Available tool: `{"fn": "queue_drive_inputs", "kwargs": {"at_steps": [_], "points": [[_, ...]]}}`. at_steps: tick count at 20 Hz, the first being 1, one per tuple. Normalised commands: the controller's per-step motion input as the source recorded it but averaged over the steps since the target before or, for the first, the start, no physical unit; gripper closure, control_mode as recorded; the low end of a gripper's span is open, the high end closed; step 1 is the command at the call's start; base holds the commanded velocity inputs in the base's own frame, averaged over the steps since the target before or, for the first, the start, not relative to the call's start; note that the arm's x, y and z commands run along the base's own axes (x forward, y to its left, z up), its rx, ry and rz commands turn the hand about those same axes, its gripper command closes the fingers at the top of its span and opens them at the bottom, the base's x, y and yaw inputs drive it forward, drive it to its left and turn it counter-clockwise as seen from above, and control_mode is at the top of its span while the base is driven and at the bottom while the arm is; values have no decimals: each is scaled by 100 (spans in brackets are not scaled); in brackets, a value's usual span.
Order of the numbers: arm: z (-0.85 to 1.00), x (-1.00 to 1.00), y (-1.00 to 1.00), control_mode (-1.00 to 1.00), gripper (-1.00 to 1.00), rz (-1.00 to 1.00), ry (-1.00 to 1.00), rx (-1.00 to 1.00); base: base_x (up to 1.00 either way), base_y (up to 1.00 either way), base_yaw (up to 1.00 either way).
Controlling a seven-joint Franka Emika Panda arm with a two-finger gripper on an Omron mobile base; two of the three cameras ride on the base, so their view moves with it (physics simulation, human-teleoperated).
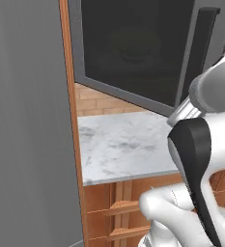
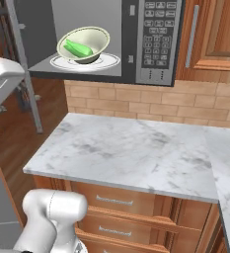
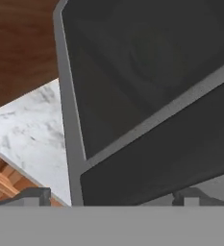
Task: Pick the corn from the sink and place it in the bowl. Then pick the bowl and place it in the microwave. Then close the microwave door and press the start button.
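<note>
The door is what you deal with now: it stands swung open, its dark glass and grey frame facing you in the left base view, the vertical bar handle near its free edge. In the right base view the microwave is open, and the bowl sits inside on the white turntable plate, tipped a little, with the corn lying in it. So the placing looks done and the closing is what remains, then the start button on the keypad. Your gripper is empty with its jaws spread wide; in the hand view the two tips rise right by the door's frame and glass, though you cannot tell whether they touch it. Treat the door as a stiff, light, hinged panel: it should swing freely under a steady push and needs no grasp. The glass is smooth, so a tip could skid across it; you would do better pressing on the grey frame or against the handle, far from the hinge, where little force turns it. Push along the arc of the swing, not straight in, and ease off near the latch so the bowl is not jolted. The counter below is well clear of the door's path.
</note>
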Motion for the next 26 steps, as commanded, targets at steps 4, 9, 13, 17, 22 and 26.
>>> {"fn": "queue_drive_inputs", "kwargs": {"at_steps": [4, 9, 13, 17, 22, 26], "points": [[0, 100, -63, -100, -100, 0, 8, 9, 0, 0, 0], [0, 100, -29, -100, -100, 0, 10, 5, 0, 0, 0], [0, 100, -5, -100, -100, 0, 12, 0, 0, 0, 0], [0, 100, 0, -100, -100, 3, 6, 0, 0, 0, 0], [-3, 100, 4, -100, -100, 6, 2, -1, 0, 0, 0], [-18, 100, 12, -100, -100, 10, 0, -5, 0, 0, 0]]}}
